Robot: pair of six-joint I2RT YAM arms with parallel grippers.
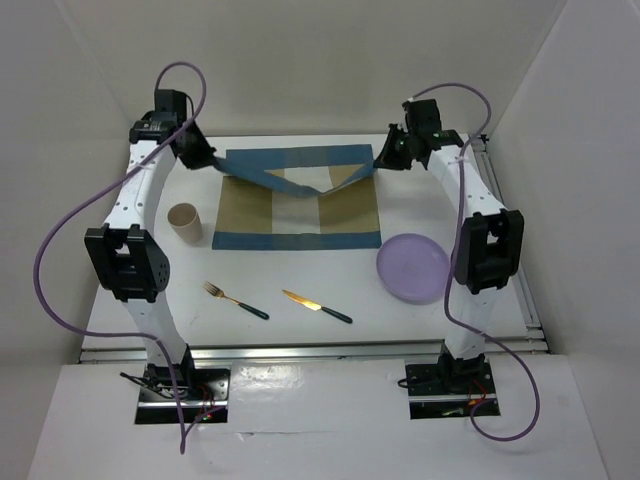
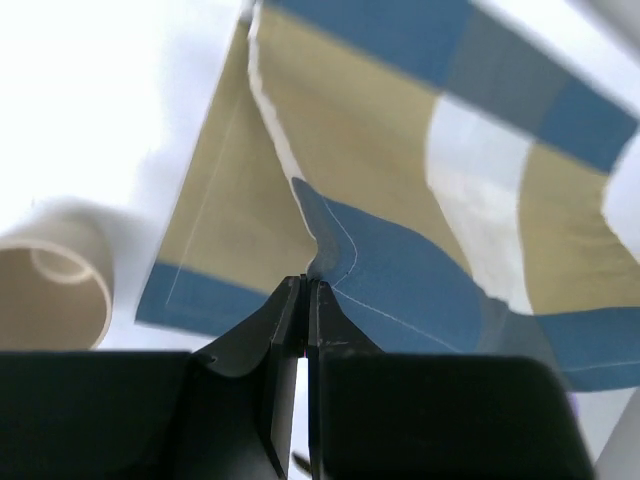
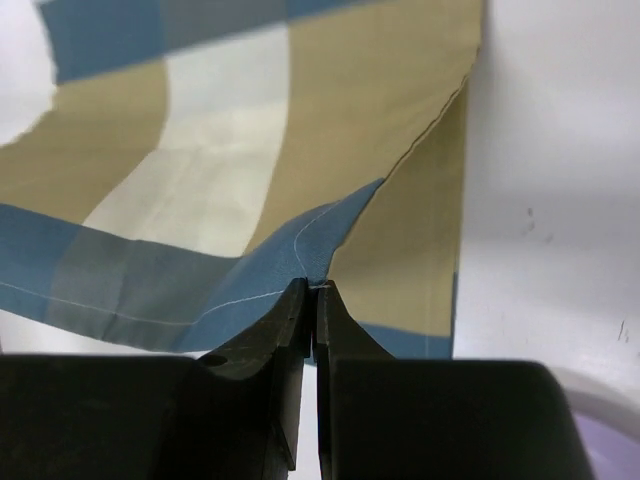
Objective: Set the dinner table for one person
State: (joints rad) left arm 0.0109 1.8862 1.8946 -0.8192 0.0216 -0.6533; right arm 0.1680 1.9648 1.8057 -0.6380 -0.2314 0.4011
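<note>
Where bare, dinner table (image 1: 290,275) matte white; flat

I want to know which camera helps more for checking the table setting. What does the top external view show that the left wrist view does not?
Only the top view: the fork, the knife, the purple plate, the right gripper at a far corner of the placemat, and most of the table. Only the left wrist view: a close look at the left gripper shut on a blue corner of the placemat, with its stitching. Both: the placemat and the cup.
</note>
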